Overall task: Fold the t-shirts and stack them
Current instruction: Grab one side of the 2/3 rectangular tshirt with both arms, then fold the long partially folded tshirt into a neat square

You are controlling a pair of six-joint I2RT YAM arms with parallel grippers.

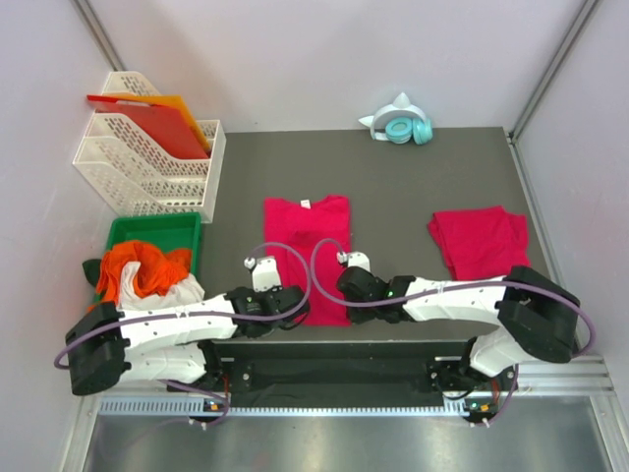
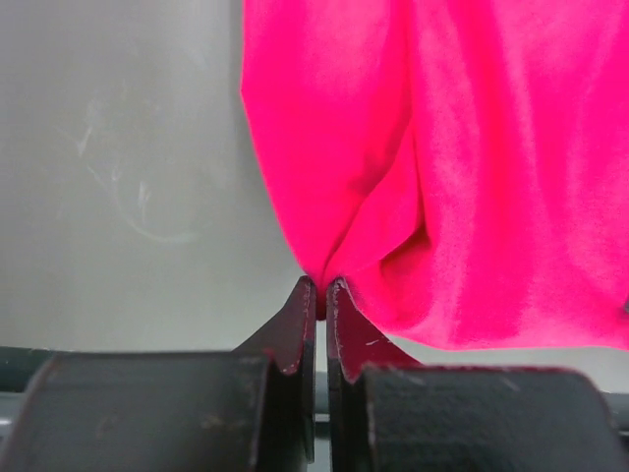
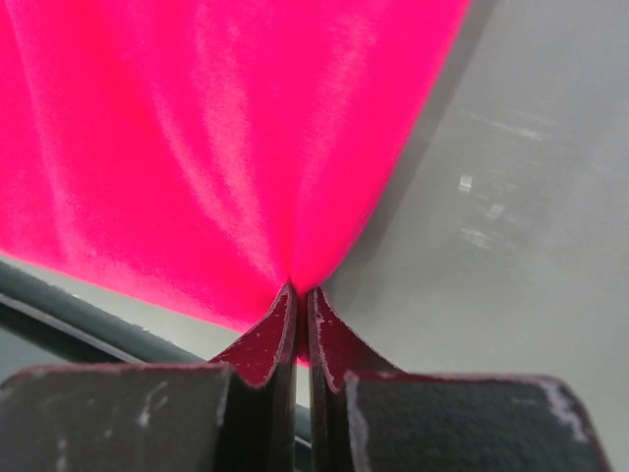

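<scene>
My left gripper (image 2: 321,287) is clamped on the near left hem corner of the flat t-shirt (image 1: 307,236), and the cloth puckers at the fingertips. My right gripper (image 3: 300,292) is clamped on the near right hem corner of the same shirt. The shirt lies mid-table (image 1: 393,167), collar away from me. A folded t-shirt (image 1: 479,243) lies to its right, well apart.

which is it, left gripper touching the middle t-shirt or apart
Touching. The left wrist view shows the left gripper shut on a corner of the t-shirt, with cloth puckering into the closed tips.
</scene>
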